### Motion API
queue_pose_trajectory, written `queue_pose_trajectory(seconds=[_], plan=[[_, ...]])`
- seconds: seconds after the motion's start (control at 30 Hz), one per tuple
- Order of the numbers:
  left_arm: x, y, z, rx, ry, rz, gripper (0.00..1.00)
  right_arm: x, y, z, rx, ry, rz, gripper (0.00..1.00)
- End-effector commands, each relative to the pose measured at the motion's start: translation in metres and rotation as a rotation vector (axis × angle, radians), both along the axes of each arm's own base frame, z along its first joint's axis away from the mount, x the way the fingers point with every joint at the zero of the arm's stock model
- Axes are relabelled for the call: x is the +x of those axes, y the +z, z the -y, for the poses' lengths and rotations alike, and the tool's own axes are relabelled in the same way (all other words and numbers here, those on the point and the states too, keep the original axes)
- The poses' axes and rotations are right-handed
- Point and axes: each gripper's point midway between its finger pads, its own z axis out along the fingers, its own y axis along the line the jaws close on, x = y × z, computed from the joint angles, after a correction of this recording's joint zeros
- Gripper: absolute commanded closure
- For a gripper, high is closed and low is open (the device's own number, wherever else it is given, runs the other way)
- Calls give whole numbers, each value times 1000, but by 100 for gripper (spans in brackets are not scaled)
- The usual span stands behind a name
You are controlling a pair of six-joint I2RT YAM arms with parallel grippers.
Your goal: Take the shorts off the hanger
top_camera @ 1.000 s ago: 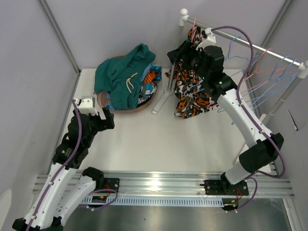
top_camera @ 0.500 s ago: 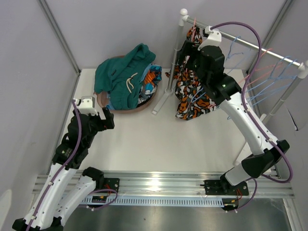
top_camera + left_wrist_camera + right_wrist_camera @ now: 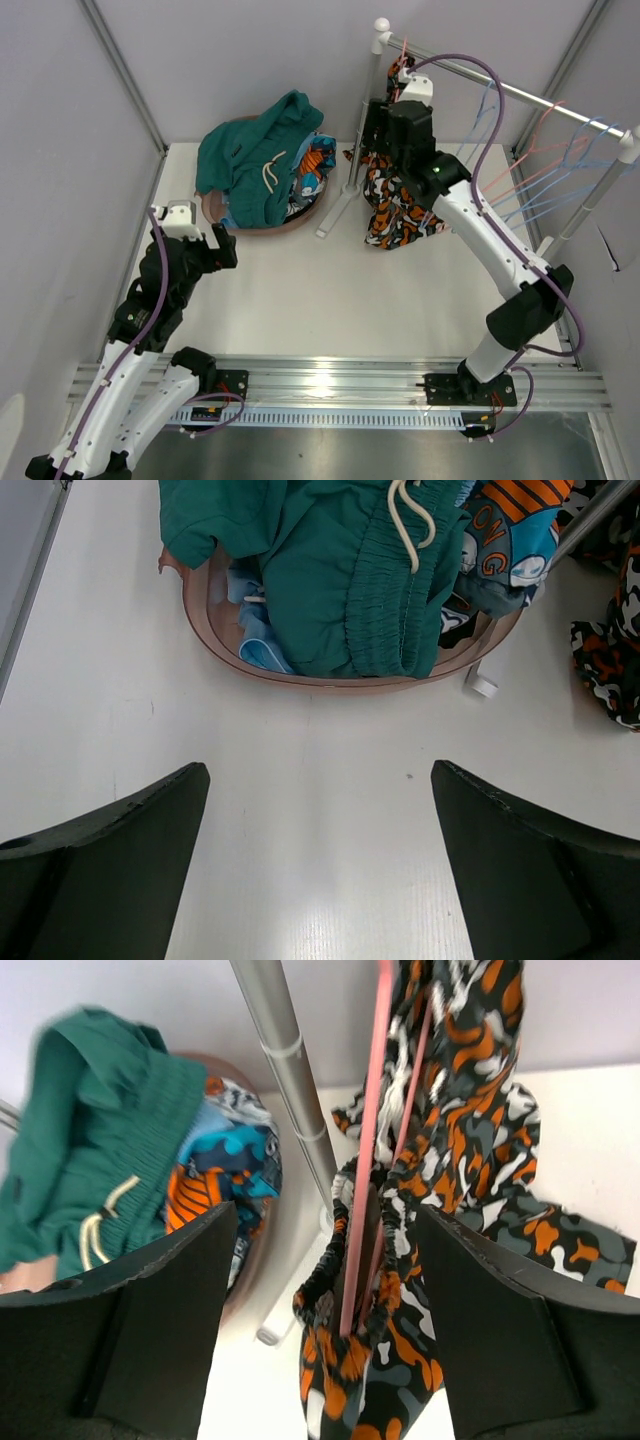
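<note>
The orange-black-white camouflage shorts (image 3: 395,205) hang by their waistband on a pink hanger (image 3: 365,1160) at the left end of the rail. My right gripper (image 3: 325,1215) is up at that waistband, open. One finger stands on each side of the bunched fabric (image 3: 470,1110), with a gap to it. In the top view the right gripper (image 3: 385,130) sits against the top of the shorts. My left gripper (image 3: 320,770) is open over bare table, just in front of the basket. The left gripper (image 3: 215,248) holds nothing.
A brown basket (image 3: 300,218) at the back left holds teal shorts (image 3: 350,570), patterned shorts (image 3: 505,540) and a light blue pair (image 3: 255,640). The rack's upright pole (image 3: 285,1080) stands beside the hanger. Several empty hangers (image 3: 545,165) hang further right on the rail (image 3: 520,95).
My right arm has moved down a little at the hanging camouflage shorts, and its jaws have narrowed a little. The left arm has not moved.
</note>
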Motion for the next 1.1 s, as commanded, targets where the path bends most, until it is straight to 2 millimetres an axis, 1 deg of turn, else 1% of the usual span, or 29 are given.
queue_pose_trajectory(seconds=[0.0, 0.07, 0.1, 0.13, 0.17, 0.2, 0.23, 0.3, 0.37, 0.4, 0.43, 0.5, 0.53, 0.6, 0.73, 0.77, 0.83, 0.87, 0.9, 0.93, 0.97, 1.0, 1.03, 1.07], plan=[[2, 9, 3, -19, -10, 41, 1, 13, 4, -6, 17, -15, 23, 24], [2, 8, 3, -19, -10, 40, 1, 17, 7, -7, 23, -17, 31, 33], [2, 10, 3, -20, -10, 43, 1, 19, 4, -9, 24, -17, 28, 39], [2, 9, 3, -19, -10, 41, 1, 20, 4, -9, 27, -19, 29, 50], [2, 10, 4, -21, -13, 44, 1, 21, 5, -9, 32, -19, 34, 57], [2, 8, 3, -18, -12, 40, 1, 20, 6, -10, 38, -19, 35, 66], [3, 9, 4, -18, -13, 40, 1, 20, 5, -10, 40, -19, 35, 81], [3, 8, 4, -17, -13, 38, 1, 19, 6, -10, 45, -18, 36, 89], [3, 5, 4, -16, -15, 32, 1, 17, 5, -11, 47, -14, 32, 92], [3, 8, 4, -20, -16, 38, 1, 16, 7, -11, 48, -13, 36, 97], [3, 7, 4, -17, -16, 35, 1, 15, 7, -11, 48, -13, 37, 99], [3, 5, 4, -16, -15, 32, 1, 13, 8, -11, 50, -8, 37, 100], [3, 7, 4, -16, -13, 35, 1, 10, 14, -11, 57, -3, 48, 100], [4, 7, 3, -14, -11, 36, 1, 6, 21, -12, 67, 10, 59, 100], [5, 8, 3, -9, -11, 35, 1, -9, 50, -12, 98, 39, 111, 100], [5, 8, 4, -9, -15, 34, 1, -17, 61, -11, 112, 50, 130, 100], [6, 13, 6, -9, -23, 43, 1, -26, 81, -10, 135, 66, 161, 100], [6, 16, 8, -16, -37, 44, 1, -34, 93, -6, 151, 72, 184, 100], [6, 23, 11, -23, -48, 54, 1, -40, 100, -6, 157, 80, 194, 100], [7, 25, 15, -31, -67, 53, 1, -44, 107, -4, 165, 83, 206, 100], [7, 37, 21, -49, -92, 75, 1, -51, 116, -1, 176, 88, 223, 100], [7, 39, 35, -69, -161, 68, 1, -55, 119, 0, 186, 94, 225, 100], [6, 56, 46, -88, -206, 97, 1, -59, 122, 2, 191, 95, 229, 100], [2, 61, 65, -98, -282, 100, 1, -62, 124, 3, 197, 98, 229, 100]])
